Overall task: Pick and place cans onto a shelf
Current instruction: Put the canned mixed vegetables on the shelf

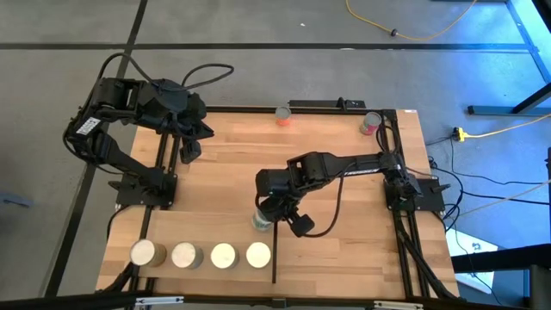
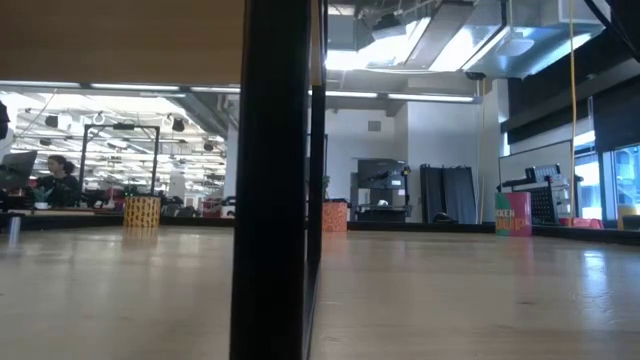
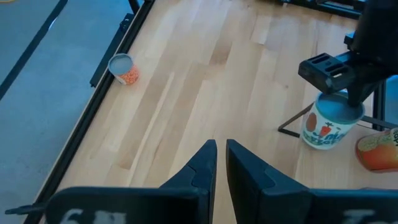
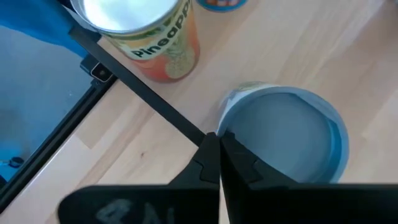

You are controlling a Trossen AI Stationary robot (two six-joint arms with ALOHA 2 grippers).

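A can with a whitish top and a white, blue and red label (image 1: 260, 222) stands upright on the tabletop, just left of the far end of the shelf's black bar (image 1: 274, 251). It also shows in the right wrist view (image 4: 283, 134) and the left wrist view (image 3: 328, 128). My right gripper (image 1: 269, 213) is shut, its fingertips (image 4: 219, 144) at this can's top rim. Several cans stand in a row on the shelf (image 1: 200, 234); the nearest is an orange pineapple can (image 4: 146, 34). My left gripper (image 3: 221, 149) is shut and empty at the far left (image 1: 191, 148). My right gripper comes at the can from above, slanting down. Its shut fingertips stand at the edge of the can's top (image 4: 233, 121), on the side toward the black bar. I cannot tell whether they touch it. The can stands upright on the table.
An orange can (image 1: 283, 115) and a red can (image 1: 371, 124) stand at the table's far edge. The orange one also shows in the left wrist view (image 3: 124, 68). In the low view the shelf's black bar (image 2: 275, 180) stands close in front. Bare tabletop lies between the arms.
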